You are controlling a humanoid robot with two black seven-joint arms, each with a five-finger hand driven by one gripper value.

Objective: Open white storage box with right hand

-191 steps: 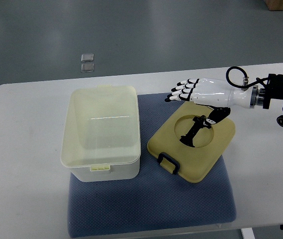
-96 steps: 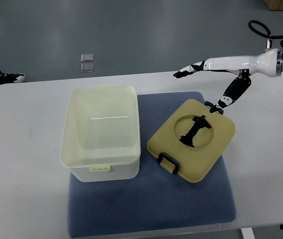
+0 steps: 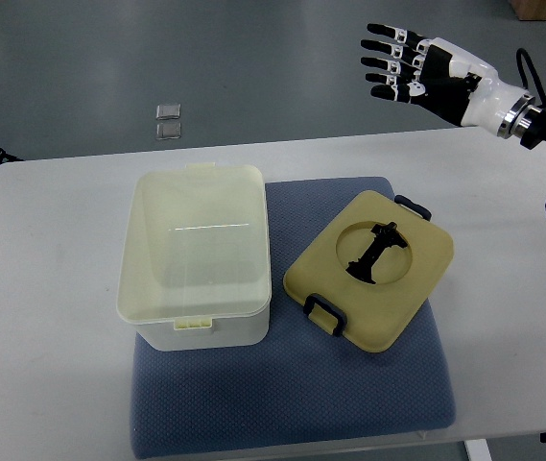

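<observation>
With the white storage box [image 3: 196, 254] open left of the desk's [image 3: 52, 336] middle and its lid [image 3: 371, 272] alongside, I hold my right hand [image 3: 416, 69] empty, fingers spread, clear above the far right corner.

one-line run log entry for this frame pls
right hand: open, raised beyond table, holding nothing | white plastic storage box: open | yellow lid: flat on blue mat, right of box | left hand: partly visible at left edge
</observation>
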